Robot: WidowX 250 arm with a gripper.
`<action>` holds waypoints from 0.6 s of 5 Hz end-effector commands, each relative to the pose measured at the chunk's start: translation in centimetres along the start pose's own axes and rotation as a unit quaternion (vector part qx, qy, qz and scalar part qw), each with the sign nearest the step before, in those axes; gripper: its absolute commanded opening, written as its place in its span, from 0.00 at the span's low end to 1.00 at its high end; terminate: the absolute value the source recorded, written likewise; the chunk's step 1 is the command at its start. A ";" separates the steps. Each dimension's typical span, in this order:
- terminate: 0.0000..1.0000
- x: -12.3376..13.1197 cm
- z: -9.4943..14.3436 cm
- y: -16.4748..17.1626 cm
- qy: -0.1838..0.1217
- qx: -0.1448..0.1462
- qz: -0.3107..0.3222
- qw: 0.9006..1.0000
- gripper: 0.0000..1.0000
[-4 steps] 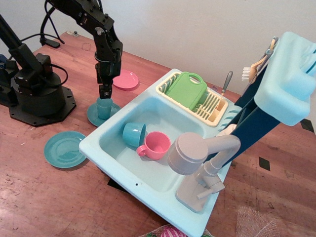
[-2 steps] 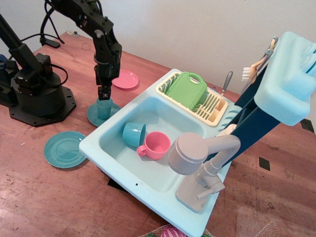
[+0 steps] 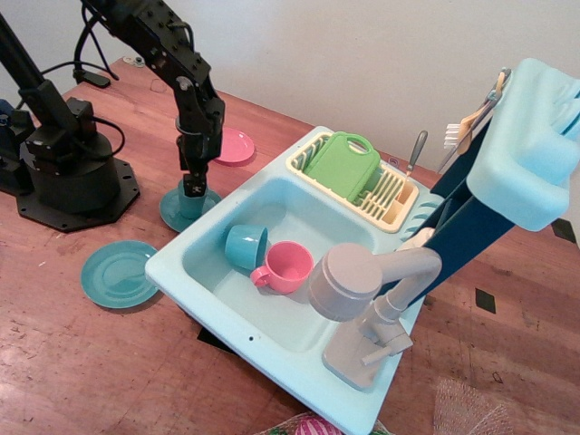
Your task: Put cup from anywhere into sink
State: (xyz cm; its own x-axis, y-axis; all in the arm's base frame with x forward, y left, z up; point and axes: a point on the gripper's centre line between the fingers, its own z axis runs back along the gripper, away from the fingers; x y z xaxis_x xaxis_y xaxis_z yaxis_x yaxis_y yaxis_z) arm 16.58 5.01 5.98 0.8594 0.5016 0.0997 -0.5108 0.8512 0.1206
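Note:
The small teal-blue cup (image 3: 188,205) stands upright on a teal saucer (image 3: 171,217), just left of the sink's far left corner. My gripper (image 3: 192,187) points straight down and its fingertips are at the cup's rim, covering its top. I cannot tell how the jaws stand. The light blue sink (image 3: 169,268) fills the middle of the view, with a grey faucet (image 3: 349,281) at its near right.
A wider teal cup (image 3: 245,246) on its side and a pink handled cup (image 3: 288,266) lie in the basin. A cream dish rack (image 3: 390,198) holds a green board (image 3: 343,163). A pink plate (image 3: 234,147) and a teal plate (image 3: 118,272) lie on the table. The black arm base (image 3: 68,177) stands at left.
My gripper has come down a little onto the cup's rim. The cup, the saucer and the things in the sink have not moved.

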 end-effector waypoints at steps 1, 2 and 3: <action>0.00 0.5 -0.6 -0.4 -0.009 -0.004 0.000 1.000 0.00; 0.00 1.0 0.3 0.2 -0.016 0.003 -0.002 1.000 0.00; 0.00 1.6 0.8 0.2 -0.020 0.007 -0.008 1.000 0.00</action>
State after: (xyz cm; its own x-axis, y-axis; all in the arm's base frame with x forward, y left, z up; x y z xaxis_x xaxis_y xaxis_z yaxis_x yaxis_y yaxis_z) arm 17.63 5.58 6.55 0.8781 0.4654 0.1110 -0.4775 0.8671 0.1419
